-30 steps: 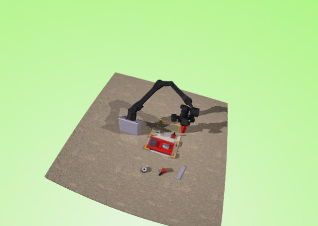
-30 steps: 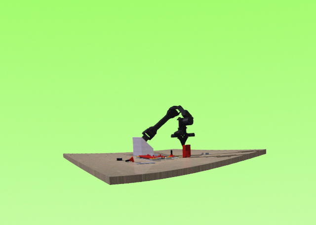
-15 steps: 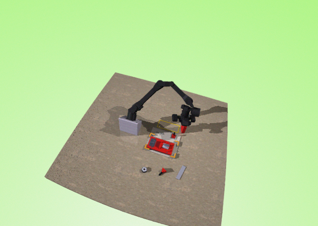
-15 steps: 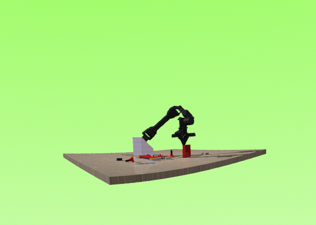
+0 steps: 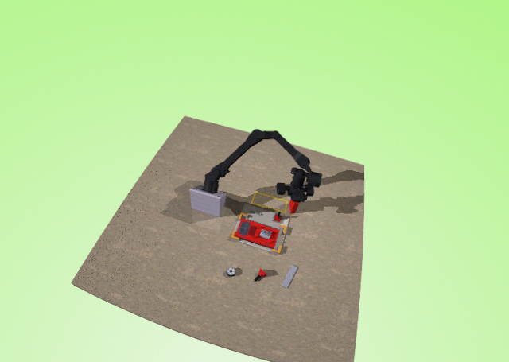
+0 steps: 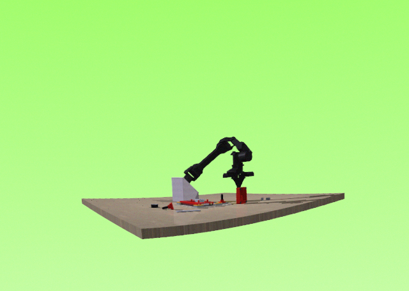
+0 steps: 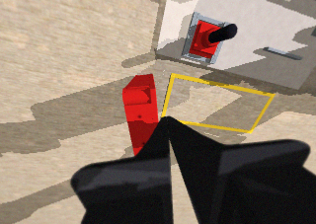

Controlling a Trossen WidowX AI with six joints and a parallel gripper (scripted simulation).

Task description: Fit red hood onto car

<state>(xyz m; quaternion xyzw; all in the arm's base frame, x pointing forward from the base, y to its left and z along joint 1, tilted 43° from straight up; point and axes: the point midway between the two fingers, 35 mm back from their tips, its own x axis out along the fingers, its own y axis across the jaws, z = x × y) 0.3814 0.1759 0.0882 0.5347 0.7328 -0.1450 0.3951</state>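
Note:
The red hood stands on edge on the table, beside the yellow outline. My gripper is shut and empty. Its tips are close to the hood's upper edge in the exterior view and overlap its near end in the wrist view; whether they touch it, I cannot tell. The red chassis sits in the jig with the grey engine block on its deck. The pegs are too small to make out clearly.
A red part with a black stem stands on the jig plate near the yellow outline. A wheel, a red-and-black piece and a grey bar lie beyond the chassis. The arm's base block stands left.

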